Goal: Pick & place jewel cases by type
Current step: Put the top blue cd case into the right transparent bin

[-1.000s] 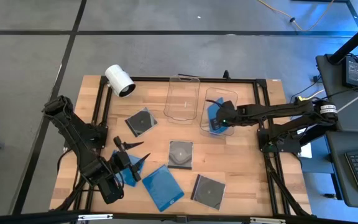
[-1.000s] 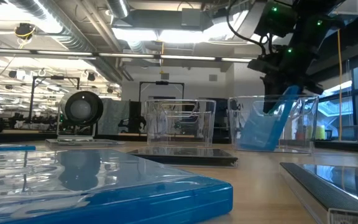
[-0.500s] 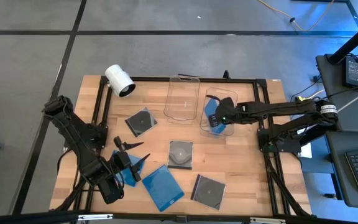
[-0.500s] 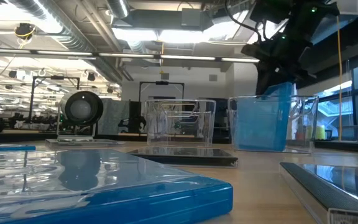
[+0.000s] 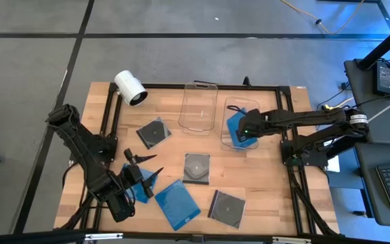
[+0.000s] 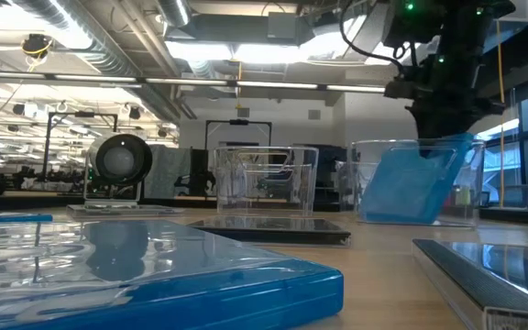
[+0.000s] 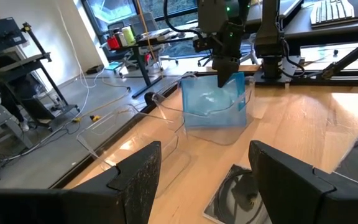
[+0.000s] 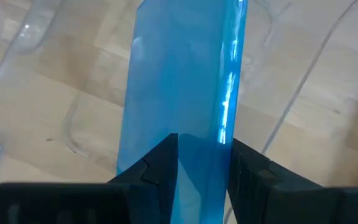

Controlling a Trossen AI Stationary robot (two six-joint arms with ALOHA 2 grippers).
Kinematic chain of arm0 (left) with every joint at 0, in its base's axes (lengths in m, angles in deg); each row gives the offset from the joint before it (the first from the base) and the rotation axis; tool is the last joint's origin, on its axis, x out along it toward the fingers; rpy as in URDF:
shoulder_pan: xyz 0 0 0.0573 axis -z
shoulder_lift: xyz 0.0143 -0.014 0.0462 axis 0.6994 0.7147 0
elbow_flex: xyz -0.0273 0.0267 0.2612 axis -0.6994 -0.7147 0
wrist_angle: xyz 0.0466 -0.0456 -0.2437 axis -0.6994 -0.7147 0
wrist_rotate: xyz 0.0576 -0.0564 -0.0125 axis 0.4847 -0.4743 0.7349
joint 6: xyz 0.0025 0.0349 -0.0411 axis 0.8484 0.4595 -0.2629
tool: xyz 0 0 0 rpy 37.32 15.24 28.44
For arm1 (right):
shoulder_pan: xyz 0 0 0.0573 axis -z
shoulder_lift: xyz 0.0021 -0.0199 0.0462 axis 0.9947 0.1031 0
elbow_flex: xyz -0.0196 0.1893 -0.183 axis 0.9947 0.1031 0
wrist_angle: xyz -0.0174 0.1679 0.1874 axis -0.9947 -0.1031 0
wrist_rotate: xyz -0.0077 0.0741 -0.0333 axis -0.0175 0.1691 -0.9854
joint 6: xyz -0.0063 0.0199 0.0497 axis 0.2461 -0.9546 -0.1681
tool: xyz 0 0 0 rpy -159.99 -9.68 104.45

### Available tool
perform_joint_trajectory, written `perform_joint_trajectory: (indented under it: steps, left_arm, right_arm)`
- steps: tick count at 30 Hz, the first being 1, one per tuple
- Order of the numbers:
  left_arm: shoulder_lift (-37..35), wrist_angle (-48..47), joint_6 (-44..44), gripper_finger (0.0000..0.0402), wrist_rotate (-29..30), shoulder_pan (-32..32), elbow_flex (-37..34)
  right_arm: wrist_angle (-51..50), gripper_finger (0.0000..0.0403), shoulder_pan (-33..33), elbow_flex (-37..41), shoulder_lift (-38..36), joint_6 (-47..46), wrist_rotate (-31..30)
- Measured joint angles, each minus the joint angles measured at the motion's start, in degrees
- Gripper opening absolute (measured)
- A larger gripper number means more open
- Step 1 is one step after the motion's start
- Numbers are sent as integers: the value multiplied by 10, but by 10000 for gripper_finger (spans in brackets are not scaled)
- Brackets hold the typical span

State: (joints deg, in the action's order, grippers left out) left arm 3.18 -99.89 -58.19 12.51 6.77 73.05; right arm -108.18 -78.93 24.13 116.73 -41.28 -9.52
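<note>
The right gripper (image 8: pixel 201 163) has its jaws clenched edge-on across a blue jewel case (image 8: pixel 179 93), thin, stiff, likely slippery plastic; the left gripper (image 7: pixel 204 168) waits, jaws released.

no readable text, labels, brands or numbers anywhere: not on the cases, the tubs, the arms or in the room behind

Even overhead lighting on my high view; the wooden table (image 5: pixel 263 183) reads bright, with short soft shadows. A blue cast tints the upper right corner. In the low view, ceiling light panels (image 6: pixel 236 41) blow out to white, and the nearest blue jewel case (image 6: pixel 154 275) is blurred, with glare on its surface. Right wrist view is soft throughout.
</note>
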Motion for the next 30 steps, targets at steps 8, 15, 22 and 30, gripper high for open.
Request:
perform_joint_trajectory:
  steps: [8,15,22,30]
  left_arm:
    - [0,0,0,239,1,0,0]
    - [0,0,0,239,1,0,0]
    - [0,0,0,239,1,0,0]
    - [0,0,1,239,1,0,0]
  right_arm:
    - [6,120,0,0,-28,-13,-9]
    - [6,120,0,0,-55,-13,-13]
    - [-23,120,0,0,-60,-18,11]
    - [-66,120,-2,0,-60,-45,16]
